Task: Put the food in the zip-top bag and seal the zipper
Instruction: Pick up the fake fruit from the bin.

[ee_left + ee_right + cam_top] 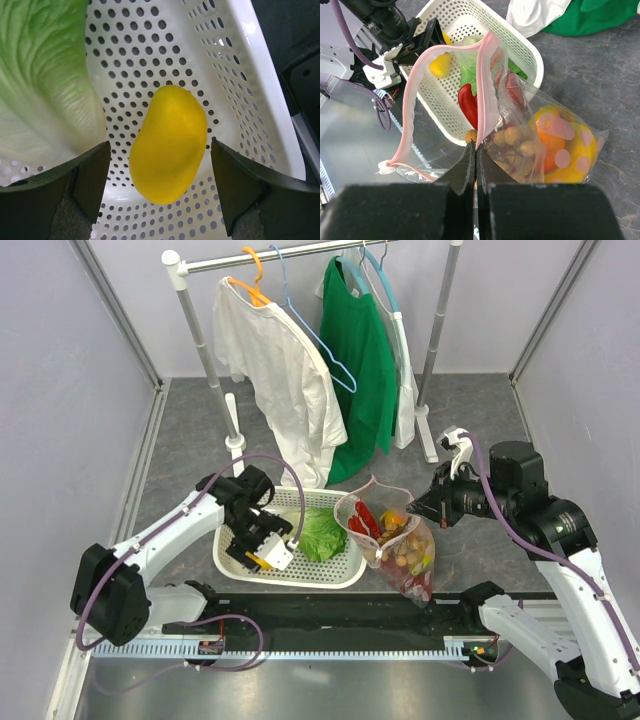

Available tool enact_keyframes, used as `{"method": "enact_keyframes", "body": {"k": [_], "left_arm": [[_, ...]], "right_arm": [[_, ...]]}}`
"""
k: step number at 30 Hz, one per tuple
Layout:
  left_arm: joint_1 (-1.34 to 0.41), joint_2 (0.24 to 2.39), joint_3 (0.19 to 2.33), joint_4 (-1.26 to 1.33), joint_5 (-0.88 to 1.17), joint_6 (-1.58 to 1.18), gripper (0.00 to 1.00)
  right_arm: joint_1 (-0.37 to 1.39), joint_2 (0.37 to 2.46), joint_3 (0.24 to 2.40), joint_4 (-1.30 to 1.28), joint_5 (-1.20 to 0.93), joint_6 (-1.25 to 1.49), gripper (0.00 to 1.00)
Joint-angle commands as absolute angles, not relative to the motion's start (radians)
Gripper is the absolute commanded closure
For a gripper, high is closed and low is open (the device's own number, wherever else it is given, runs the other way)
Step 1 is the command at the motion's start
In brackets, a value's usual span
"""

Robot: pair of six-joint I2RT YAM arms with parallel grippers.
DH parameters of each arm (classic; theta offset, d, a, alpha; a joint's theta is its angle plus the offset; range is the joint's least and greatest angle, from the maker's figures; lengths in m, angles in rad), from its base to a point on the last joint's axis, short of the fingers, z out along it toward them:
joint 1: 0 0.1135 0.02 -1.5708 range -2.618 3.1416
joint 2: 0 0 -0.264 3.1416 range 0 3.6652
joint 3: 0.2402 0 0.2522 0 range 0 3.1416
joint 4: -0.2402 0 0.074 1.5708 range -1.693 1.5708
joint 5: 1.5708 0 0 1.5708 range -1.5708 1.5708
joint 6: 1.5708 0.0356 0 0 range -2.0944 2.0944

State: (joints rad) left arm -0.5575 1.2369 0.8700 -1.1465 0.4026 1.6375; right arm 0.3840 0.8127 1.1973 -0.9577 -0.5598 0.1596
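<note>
Over the white perforated basket [320, 578], the left gripper [159, 150] is hanging with its jaws spread wide; a smooth yellow toy fruit [169, 145] is lying on the basket floor between the two fingers, touching neither; green lettuce [45, 75] is lying just beside it, filling the other side of the basket. To the right of the basket, on the grey counter [480, 430], the clear zip-top bag [400, 540] is resting with its bottom toward the near edge and its mouth lifted; the right gripper [476, 150] is holding it with jaws pressed together, pinching the pink zipper [487, 75] partway along one side of the mouth; the mouth is gaping open in a wide loop, facing the basket and sitting just beside its right rim. Inside the bag, red chili peppers are lying near the mouth; a brown longan bunch [512, 140] is sitting in the middle; orange and yellow fruit [555, 145] is bunching at the bottom, behind pink dots printed on the plastic. Behind everything, a white shirt [280, 370] and a green shirt [360, 360] are hanging side by side from a rail.
</note>
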Motion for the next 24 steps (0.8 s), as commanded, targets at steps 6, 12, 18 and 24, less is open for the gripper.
{"method": "enact_keyframes", "body": {"k": [6, 12, 18, 24], "left_arm": [[-0.560, 1.313, 0.787, -1.052, 0.357, 1.729, 0.16], [-0.560, 1.299, 0.802, -1.034, 0.370, 1.683, 0.38], [-0.558, 1.232, 0.902, -1.129, 0.393, 1.641, 0.62], [-0.560, 1.155, 1.213, -1.262, 0.653, 1.406, 0.68]], "right_arm": [[0.383, 0.808, 1.198, -0.942, -0.552, 0.140, 1.00], [0.382, 0.802, 1.192, -0.942, -0.549, 0.138, 1.00], [0.383, 0.799, 1.200, -0.950, -0.542, 0.124, 1.00], [0.382, 0.790, 1.200, -0.954, -0.538, 0.120, 1.00]]}}
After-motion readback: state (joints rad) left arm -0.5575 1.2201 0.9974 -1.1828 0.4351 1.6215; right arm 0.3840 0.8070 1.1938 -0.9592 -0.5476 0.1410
